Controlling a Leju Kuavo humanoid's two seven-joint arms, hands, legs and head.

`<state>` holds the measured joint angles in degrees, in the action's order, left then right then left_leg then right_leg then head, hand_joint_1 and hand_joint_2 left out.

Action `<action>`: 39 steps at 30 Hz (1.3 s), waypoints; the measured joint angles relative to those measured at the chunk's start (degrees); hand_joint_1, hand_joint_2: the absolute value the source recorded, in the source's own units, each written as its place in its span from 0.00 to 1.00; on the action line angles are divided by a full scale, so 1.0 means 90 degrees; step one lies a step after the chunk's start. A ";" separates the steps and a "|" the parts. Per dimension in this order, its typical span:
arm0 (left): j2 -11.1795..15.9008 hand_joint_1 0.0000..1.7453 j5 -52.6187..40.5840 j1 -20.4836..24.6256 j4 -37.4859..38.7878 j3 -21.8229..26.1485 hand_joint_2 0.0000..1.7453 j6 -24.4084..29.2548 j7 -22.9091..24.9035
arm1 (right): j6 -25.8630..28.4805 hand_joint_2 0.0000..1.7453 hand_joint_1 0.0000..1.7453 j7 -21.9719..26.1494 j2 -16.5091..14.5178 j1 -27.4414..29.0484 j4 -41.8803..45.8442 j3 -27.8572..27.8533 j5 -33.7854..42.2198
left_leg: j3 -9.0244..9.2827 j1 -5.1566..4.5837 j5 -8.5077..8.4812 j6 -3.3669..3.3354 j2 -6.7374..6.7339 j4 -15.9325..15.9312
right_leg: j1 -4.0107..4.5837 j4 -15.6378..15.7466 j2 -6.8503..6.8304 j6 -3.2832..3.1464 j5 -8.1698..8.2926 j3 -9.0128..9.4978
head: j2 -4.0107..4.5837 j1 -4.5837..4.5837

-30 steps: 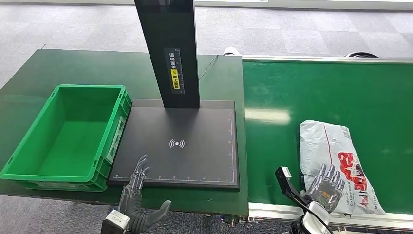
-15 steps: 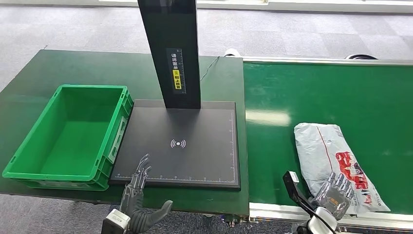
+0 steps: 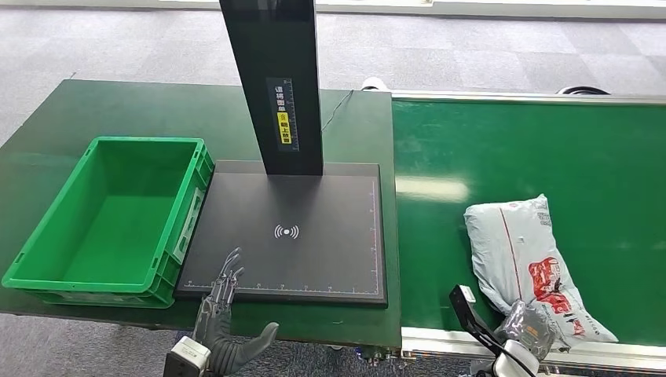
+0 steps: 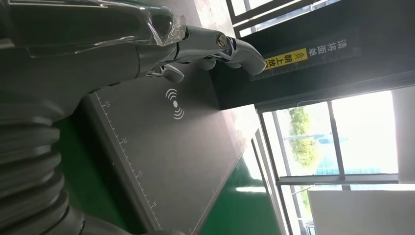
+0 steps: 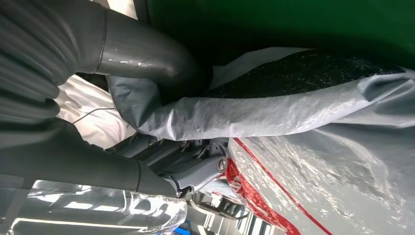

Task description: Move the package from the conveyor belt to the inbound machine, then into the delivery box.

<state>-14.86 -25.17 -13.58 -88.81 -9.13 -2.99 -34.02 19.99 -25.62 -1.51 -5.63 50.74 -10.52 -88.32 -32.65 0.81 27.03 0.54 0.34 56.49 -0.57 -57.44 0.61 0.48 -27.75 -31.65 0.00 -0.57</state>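
Grey plastic film, crinkled and printed with a red mark, wraps the package (image 3: 526, 271), which lies on the green conveyor belt (image 3: 542, 149) close to the belt's near edge and toward its right end. Its long axis runs slantwise, from the belt's middle down toward the near right corner. The right hand (image 3: 528, 322) sits at the package's near end, and in the right wrist view the thumb (image 5: 142, 54) presses over a fold of the film while the fingers (image 5: 191, 171) lie under it, so this hand grips the package (image 5: 313, 112). The left hand (image 3: 222, 314) hovers at the near edge of the counter (image 3: 141, 106), just in front of the inbound machine's (image 3: 287, 236) black plate, fingers spread and holding nothing; the left wrist view shows its fingertips (image 4: 244, 49) above the plate (image 4: 166, 142). The right hand is plainly the nearer one.

From the right hand, the plate lies to the left, so the coming move looks like a lift and a leftward carry. The plate is flat and bare, with the dark post (image 3: 275, 78) rising at its far edge. Further left, the green delivery box (image 3: 47, 212) stands touching the plate's left edge, open-topped. Grey carpet floor lies beyond the counter's far edge.
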 joint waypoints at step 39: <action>-0.0022 0.00 -0.0081 0.0201 0.0277 0.0064 1.00 0.0143 -0.0234 | 0.1443 1.00 1.00 0.7286 -0.0997 0.0149 0.4872 0.1030 0.8985 | -0.0021 0.0000 -0.0003 0.0000 -0.0003 -0.0001 | 0.0000 -0.0004 0.0004 -0.0001 0.0001 -0.0019 | 0.0000 0.0001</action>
<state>-15.06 -25.90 -11.78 -86.31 -8.55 -1.70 -36.13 32.98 39.95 -10.49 -4.28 94.59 -1.25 -7.46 -32.84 0.81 27.00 0.54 0.31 56.48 -0.57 -57.47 0.64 0.47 -27.74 -31.82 0.00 -0.56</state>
